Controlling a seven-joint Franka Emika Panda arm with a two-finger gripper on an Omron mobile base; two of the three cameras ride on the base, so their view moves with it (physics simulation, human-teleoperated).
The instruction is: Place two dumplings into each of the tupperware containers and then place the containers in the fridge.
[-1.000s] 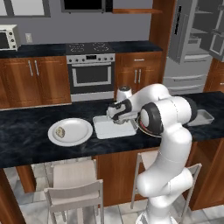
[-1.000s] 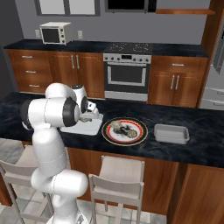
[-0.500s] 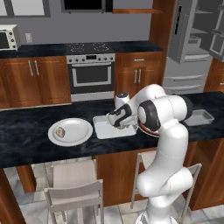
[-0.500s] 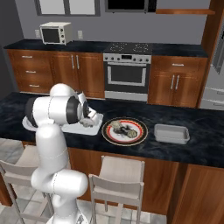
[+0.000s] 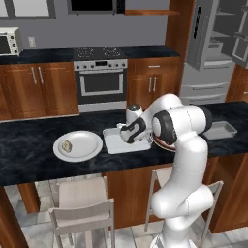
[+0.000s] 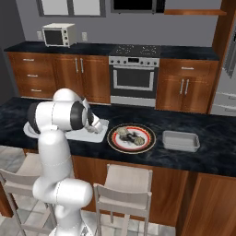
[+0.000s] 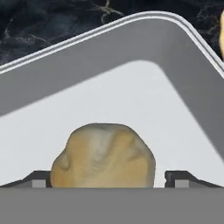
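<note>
I see a dumpling (image 7: 103, 155) at bottom centre of the hand view, lying on the pale floor of a container (image 7: 144, 39) whose rounded corner fills the upper right. The two fingertips (image 7: 181, 179) stand one on each side of the dumpling, the left one right against it, the right one with a gap: the claw (image 7: 109, 183) is spread wide and grips nothing.

In the left base view this container (image 5: 112, 145) sits at frame centre on the dark table (image 5: 29, 157), with the claw (image 5: 127, 135) low over it. Left of it is a white plate (image 5: 87, 147) carrying one dumpling (image 5: 66, 146).

In the right base view a red-rimmed plate (image 6: 131, 138) lies at centre with dumplings (image 6: 122, 132) on it; I cannot tell how many. The second container (image 6: 180, 140) lies right of that plate, apart from it.

The fridge (image 5: 215, 53) stands at upper right of the left base view, door open, shelves showing.
</note>
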